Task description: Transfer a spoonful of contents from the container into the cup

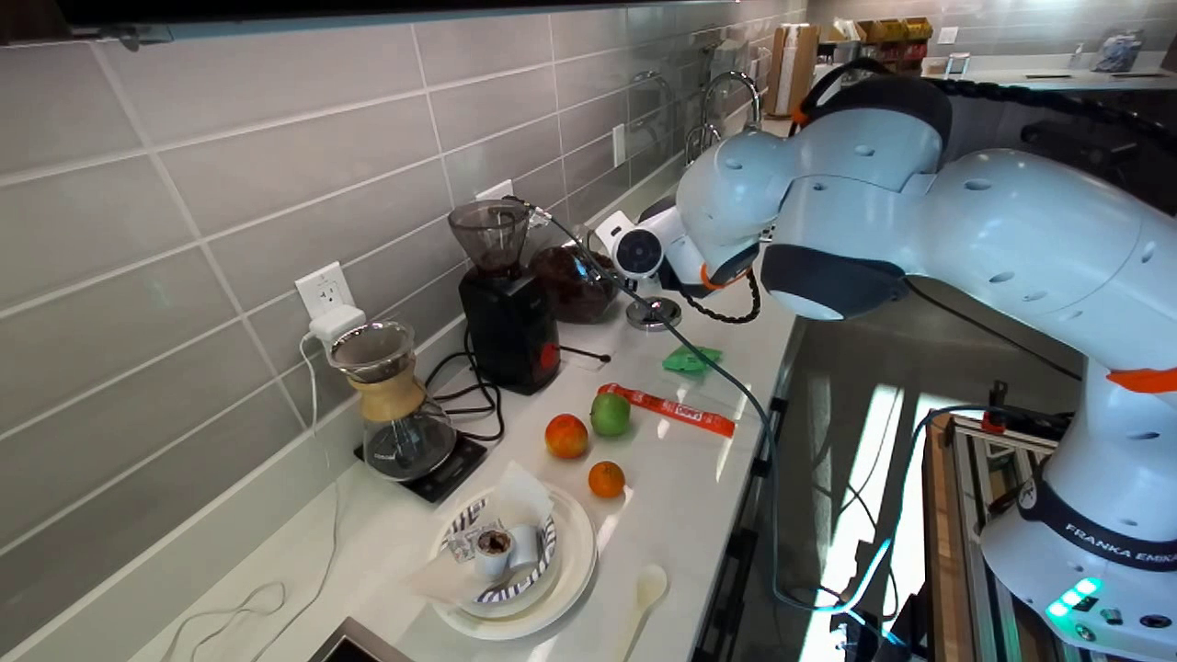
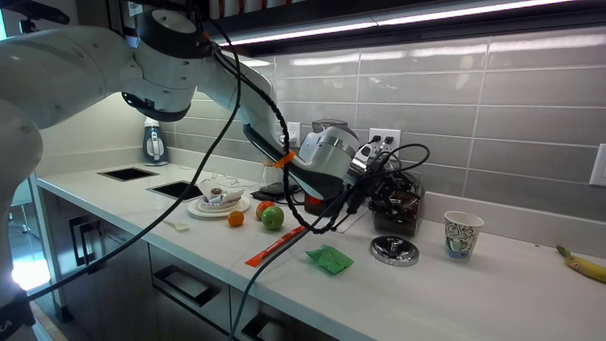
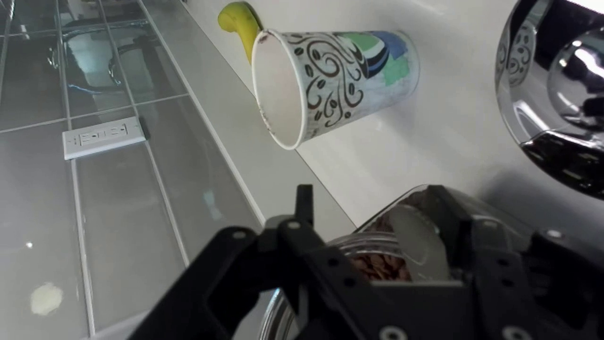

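Near the clear, brown-filled jar (image 2: 396,224), the black claw (image 3: 376,208) is spread wide; the white, patterned paper cup (image 2: 461,237) stands upright.

The clear jar (image 2: 396,224) is sitting on the counter (image 2: 426,303), holding dark reddish-brown pieces (image 3: 381,267), while near it but apart the swirl-printed paper cup (image 2: 461,238) is standing upright.

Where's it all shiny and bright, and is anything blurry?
In the wrist view, the silver lid glints and mirrors the paper cup, while the gripper looks slightly blurry; in an exterior view, a light strip glows above shiny wall tiles; in an exterior view, bright patches, perhaps sunlight, glare off the floor.
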`<state>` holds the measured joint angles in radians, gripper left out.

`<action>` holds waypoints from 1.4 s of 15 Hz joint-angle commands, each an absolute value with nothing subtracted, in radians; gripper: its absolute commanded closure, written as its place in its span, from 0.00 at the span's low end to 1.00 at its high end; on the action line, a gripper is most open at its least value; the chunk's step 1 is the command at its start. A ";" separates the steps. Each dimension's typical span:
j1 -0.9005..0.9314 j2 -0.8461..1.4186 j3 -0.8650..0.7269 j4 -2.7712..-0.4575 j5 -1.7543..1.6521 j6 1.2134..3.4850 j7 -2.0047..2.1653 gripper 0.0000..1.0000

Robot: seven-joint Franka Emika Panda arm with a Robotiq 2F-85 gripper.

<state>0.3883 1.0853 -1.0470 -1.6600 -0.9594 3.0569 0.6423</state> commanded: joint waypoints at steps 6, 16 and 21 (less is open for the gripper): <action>0.444 1.111 -1.094 -1.682 -0.970 3.063 0.681 0.32; 0.504 1.105 -1.113 -1.743 -0.968 3.026 0.656 0.76; 0.514 1.102 -1.105 -1.752 -0.965 2.986 0.642 0.99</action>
<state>0.4902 1.0948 -1.0959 -1.7319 -0.9594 3.0205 0.6439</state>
